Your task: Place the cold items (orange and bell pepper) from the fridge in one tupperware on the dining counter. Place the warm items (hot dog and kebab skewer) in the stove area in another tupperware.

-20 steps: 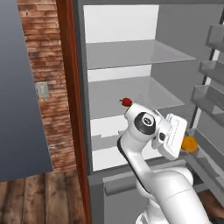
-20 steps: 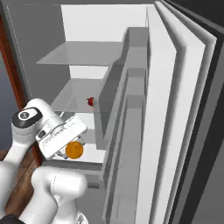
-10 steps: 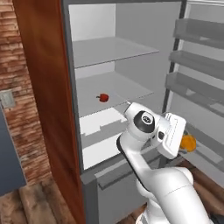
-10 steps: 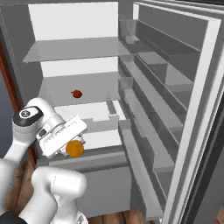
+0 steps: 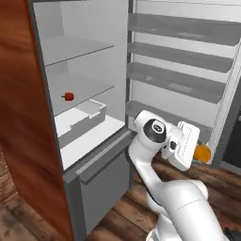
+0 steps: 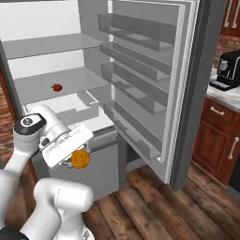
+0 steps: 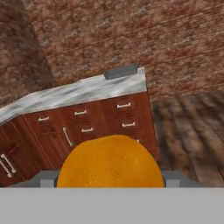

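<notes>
An orange [image 5: 202, 153] is clamped between the fingers of my gripper [image 5: 199, 151], held out in front of the open fridge at about drawer height. From the right base view the orange [image 6: 80, 159] hangs just under the white hand, with the gripper [image 6: 78, 157] shut on it. Seen from the hand, the orange [image 7: 109, 162] takes up the lower middle between the fingertips [image 7: 48, 177]. A small red bell pepper [image 5: 68, 96] lies on a middle fridge shelf, also seen as the bell pepper [image 6: 57, 87] in the right base view. Tupperware, hot dog and kebab skewer are out of view.
The fridge door [image 6: 154, 79] stands wide open with several shelf bins. A dark coffee machine [image 6: 228, 69] sits on a counter over wooden cabinets [image 6: 220, 136] at the right. The hand view faces a marble-topped cabinet run [image 7: 83, 94] and a brick wall. The floor is wooden planks.
The whole picture has shifted sideways, so the base has turned away from the fridge interior toward the open door. The orange stays held in the gripper; the bell pepper has not moved.
</notes>
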You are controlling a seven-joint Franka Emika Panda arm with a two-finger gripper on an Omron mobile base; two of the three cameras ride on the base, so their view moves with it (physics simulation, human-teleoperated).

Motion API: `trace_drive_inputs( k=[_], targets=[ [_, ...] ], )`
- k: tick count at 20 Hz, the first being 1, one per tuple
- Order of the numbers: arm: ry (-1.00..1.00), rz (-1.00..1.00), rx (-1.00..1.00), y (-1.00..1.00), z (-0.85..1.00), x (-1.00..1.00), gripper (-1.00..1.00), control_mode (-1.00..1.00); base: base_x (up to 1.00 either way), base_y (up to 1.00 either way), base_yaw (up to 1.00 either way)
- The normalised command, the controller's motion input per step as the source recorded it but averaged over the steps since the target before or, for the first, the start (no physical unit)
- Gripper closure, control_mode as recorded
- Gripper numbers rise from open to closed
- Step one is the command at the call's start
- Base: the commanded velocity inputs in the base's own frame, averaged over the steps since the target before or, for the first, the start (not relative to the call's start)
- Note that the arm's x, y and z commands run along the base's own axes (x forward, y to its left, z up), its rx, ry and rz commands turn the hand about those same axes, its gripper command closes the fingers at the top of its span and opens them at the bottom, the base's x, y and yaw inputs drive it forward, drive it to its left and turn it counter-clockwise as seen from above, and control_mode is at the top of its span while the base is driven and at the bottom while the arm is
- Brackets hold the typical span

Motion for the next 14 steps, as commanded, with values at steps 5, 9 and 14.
trace_drive_inputs(
  k=[5, 9, 14],
  targets=[
    [0.0, 0.0, 0.0, 0.0, 0.0, 0.0, 1.0, 1.0, -1.0, 0.0, -0.47],
    [0.0, 0.0, 0.0, 0.0, 0.0, 0.0, 1.0, 1.0, -1.0, 0.0, -0.45],
    [0.0, 0.0, 0.0, 0.0, 0.0, 0.0, 1.0, 1.0, -0.94, 0.0, -0.46]
  ],
)
